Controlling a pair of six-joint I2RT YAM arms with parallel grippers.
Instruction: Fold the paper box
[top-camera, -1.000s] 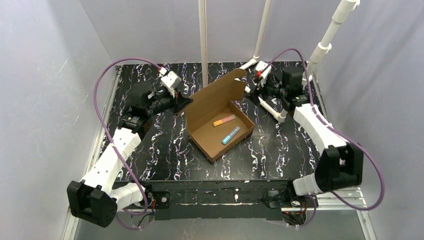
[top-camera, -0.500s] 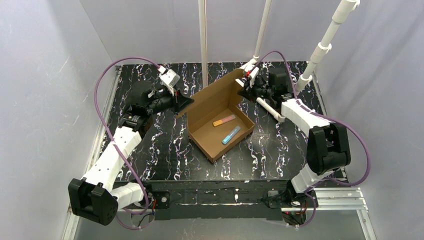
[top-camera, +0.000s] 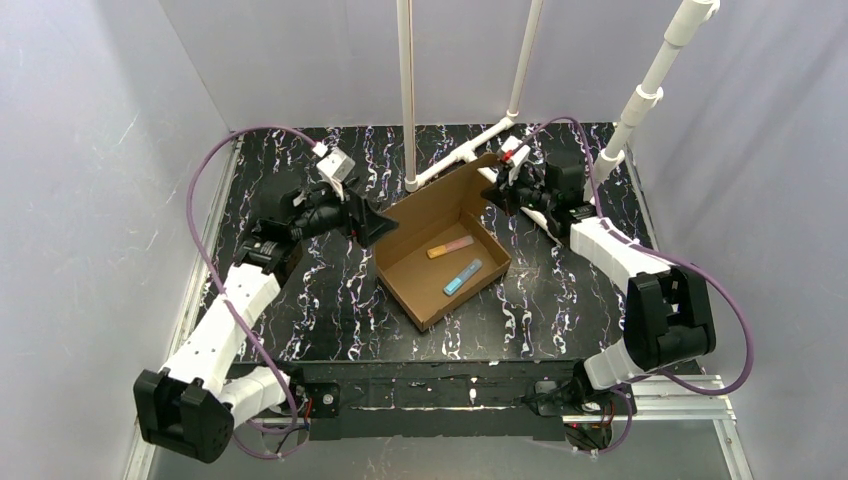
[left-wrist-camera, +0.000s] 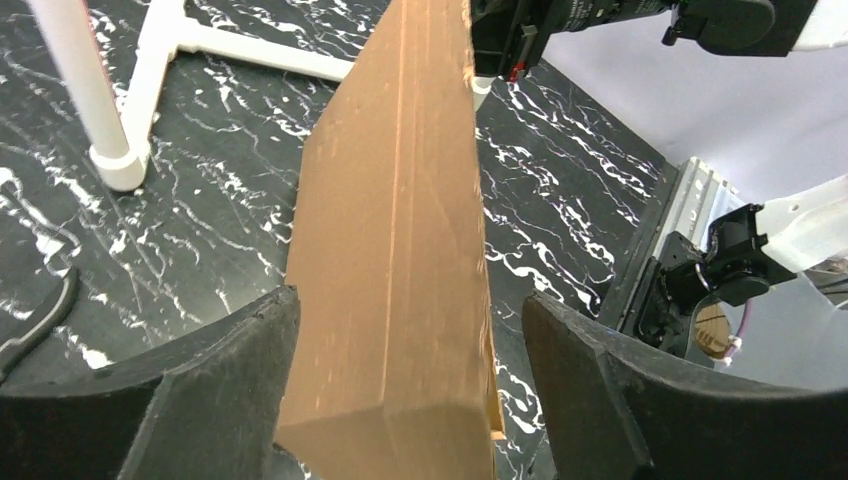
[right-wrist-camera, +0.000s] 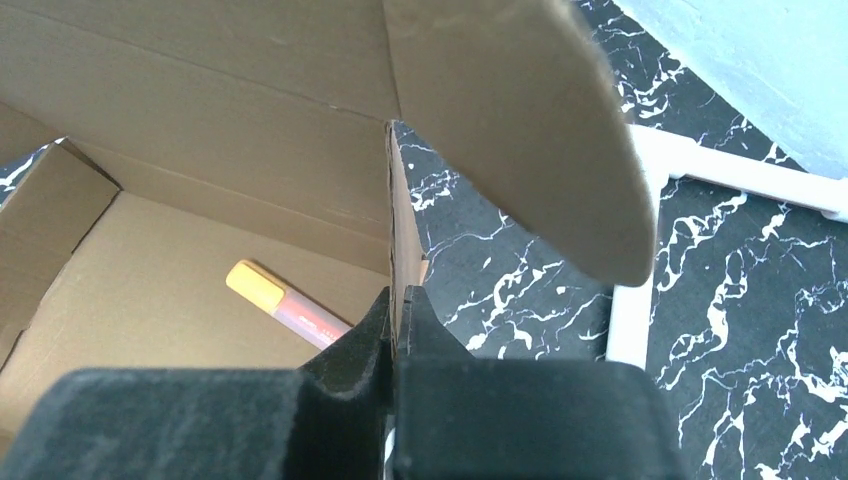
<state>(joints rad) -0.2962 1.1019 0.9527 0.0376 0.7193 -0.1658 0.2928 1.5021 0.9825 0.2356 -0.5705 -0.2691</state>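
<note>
Black marbled table carrying the paper box, which sits open at mid-width, nearer the near edge than the far one. Its hinged lid stands raised along the far wall, so the tray is exposed and closing the lid appears to be the step left. The left gripper straddles the lid's left end, fingers spread wide on either side of the cardboard, clamping nothing. The right gripper pinches the raised lid's right side flap, beneath a rounded ear flap, probably to steady the box. Inside lie an orange marker and a blue marker.
</note>
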